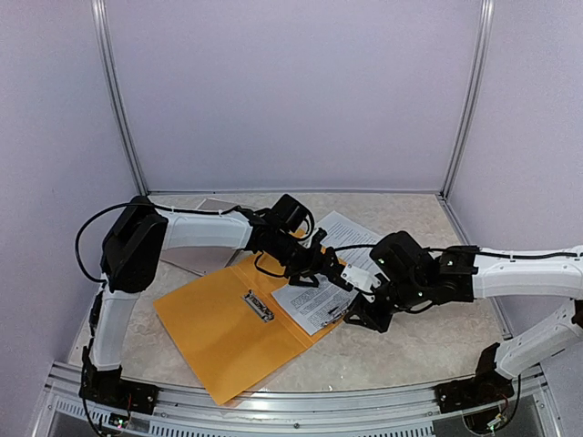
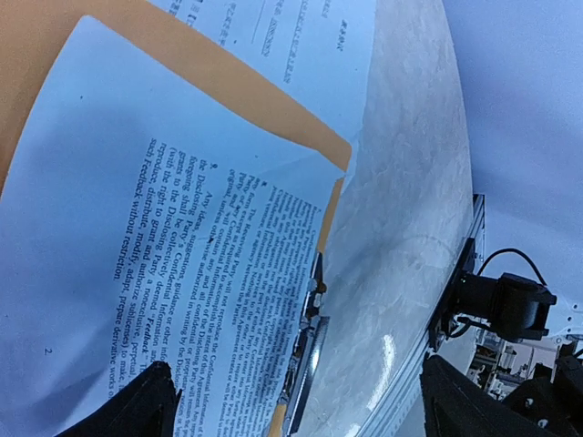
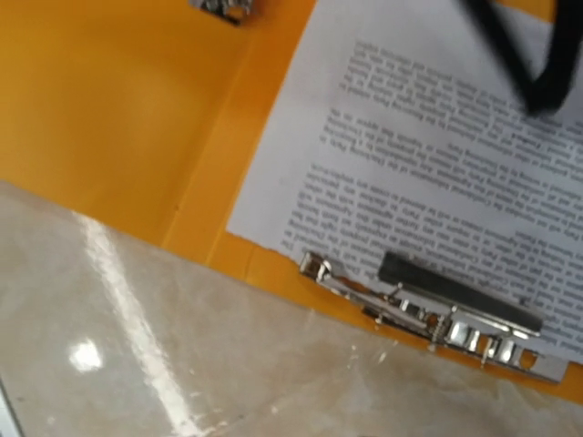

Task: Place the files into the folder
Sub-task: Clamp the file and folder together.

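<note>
An orange folder point(image 1: 219, 337) lies open on the table, with a metal clip point(image 1: 259, 305) along its spine. The files, white printed sheets point(image 1: 314, 299), rest on its right flap. One more sheet point(image 1: 351, 232) lies further back, partly off the folder. My left gripper point(image 1: 332, 273) hovers over the sheets, its fingers point(image 2: 137, 410) wide apart and open, nothing between them. A second clip point(image 3: 428, 309) sits at the flap's outer edge over the sheet point(image 3: 428, 137). My right gripper point(image 1: 360, 314) is low beside that edge. Its fingers are out of the right wrist view.
A grey flat board point(image 1: 196, 259) lies under the left arm behind the folder. The marble tabletop point(image 1: 410, 350) ends at a metal rail point(image 1: 301, 401) in front. Pale walls close in the back and both sides.
</note>
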You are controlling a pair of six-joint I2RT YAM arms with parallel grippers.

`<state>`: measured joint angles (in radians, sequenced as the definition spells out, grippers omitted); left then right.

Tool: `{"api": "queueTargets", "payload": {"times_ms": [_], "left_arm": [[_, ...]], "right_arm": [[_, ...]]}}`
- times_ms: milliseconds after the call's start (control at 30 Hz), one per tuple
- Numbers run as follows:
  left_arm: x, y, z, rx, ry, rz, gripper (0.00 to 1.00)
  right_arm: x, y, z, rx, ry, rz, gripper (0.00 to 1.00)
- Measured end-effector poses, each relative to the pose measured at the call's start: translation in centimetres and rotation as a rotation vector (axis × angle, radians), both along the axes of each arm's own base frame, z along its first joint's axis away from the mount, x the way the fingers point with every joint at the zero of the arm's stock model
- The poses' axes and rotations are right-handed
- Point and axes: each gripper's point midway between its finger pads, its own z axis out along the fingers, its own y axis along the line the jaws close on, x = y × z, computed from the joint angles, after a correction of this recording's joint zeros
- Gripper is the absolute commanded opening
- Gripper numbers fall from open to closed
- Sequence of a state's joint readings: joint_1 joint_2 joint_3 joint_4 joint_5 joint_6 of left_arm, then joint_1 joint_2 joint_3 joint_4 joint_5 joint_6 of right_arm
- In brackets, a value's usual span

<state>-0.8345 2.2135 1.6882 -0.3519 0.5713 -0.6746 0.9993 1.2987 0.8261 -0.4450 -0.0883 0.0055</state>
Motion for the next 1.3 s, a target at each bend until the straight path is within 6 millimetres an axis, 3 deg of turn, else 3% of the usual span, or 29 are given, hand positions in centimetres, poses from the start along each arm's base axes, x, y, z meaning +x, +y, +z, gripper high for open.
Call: {"api": "queueTargets", "payload": {"times_ms": [133, 233, 400, 733, 967, 1300], "left_arm": [[-0.4, 0.0, -2.5, 0.029, 0.061, 0.006, 0.88], [-0.4, 0.1, -3.3, 0.037, 0.084, 0.013, 0.88], [-0.3, 0.0, -3.4, 0.031, 0.094, 0.022, 0.87], [-0.4, -0.2, -3.7, 0.006, 0.095, 0.024, 0.87], [-0.3, -0.1, -3.7, -0.007, 0.104, 0.025, 0.86], [-0.2, 0.0, -3.8, -0.029, 0.117, 0.020, 0.85]], "right_arm": [[-0.1, 0.2, 0.4, 0.027, 0.004, -0.006, 0.29], [-0.1, 0.4, -0.5, 0.007, 0.022, -0.002, 0.28], [-0.1, 0.4, -2.9, -0.055, 0.059, 0.008, 0.28], [1.7, 4.2, -1.9, -0.068, 0.005, 0.103, 0.31], [1.3, 5.3, -3.9, -0.162, 0.014, 0.206, 0.37], [1.3, 6.0, -6.4, -0.264, 0.037, 0.280, 0.37]]}}
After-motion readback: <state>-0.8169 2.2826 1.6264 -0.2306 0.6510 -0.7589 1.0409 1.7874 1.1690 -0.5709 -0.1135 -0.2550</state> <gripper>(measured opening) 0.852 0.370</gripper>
